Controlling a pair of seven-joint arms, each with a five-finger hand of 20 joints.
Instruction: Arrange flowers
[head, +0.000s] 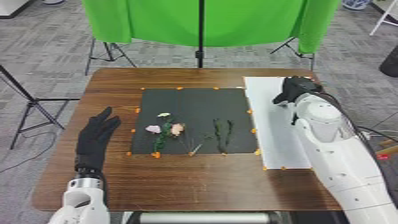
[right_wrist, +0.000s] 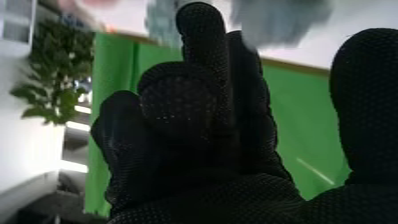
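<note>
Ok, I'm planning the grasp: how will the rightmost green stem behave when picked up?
The stem looks thin, so probably light and somewhat bendy. Lying flat on the black mat, it may slide if pushed.

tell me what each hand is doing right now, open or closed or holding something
Left hand: open, holding nothing.
Right hand: at the white sheet's far end; partly open, holding nothing.

On my remote feed, a green cloth (head: 160, 27) hangs beyond the wooden table (head: 178, 187); a black tripod (head: 33, 101) stands left of the table.
</note>
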